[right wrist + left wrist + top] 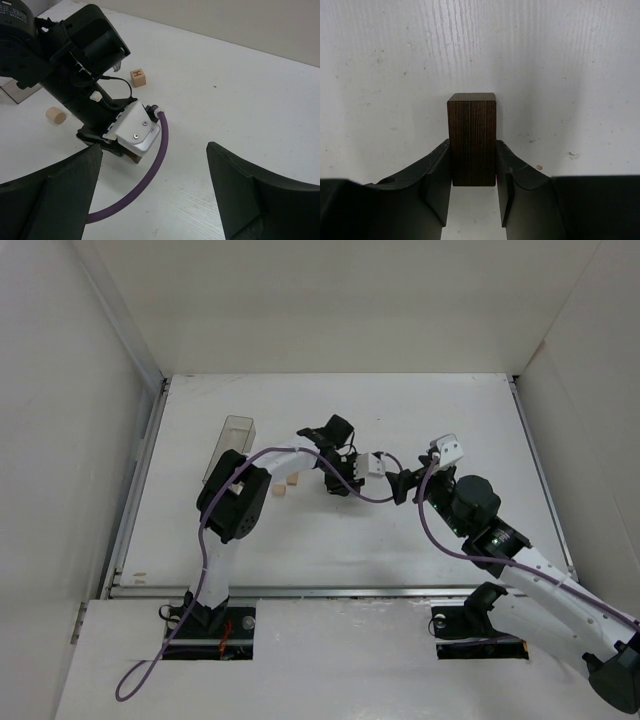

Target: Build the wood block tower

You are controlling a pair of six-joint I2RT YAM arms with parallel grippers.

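One dark block [471, 120], clamped in left gripper [473, 165]; right gripper [152, 165] spread wide (nothing in it). Step: seemingly placing base. Next: steady release.

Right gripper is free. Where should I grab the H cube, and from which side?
Pinch the H cube across two opposite flat side faces, coming down from above. It sits flat on the table, and the left arm stands close beside it, so a low sideways approach looks blocked.

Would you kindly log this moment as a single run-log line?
left pincer: shut on dark wood block | right pincer: open, empty | lettered cube: on table
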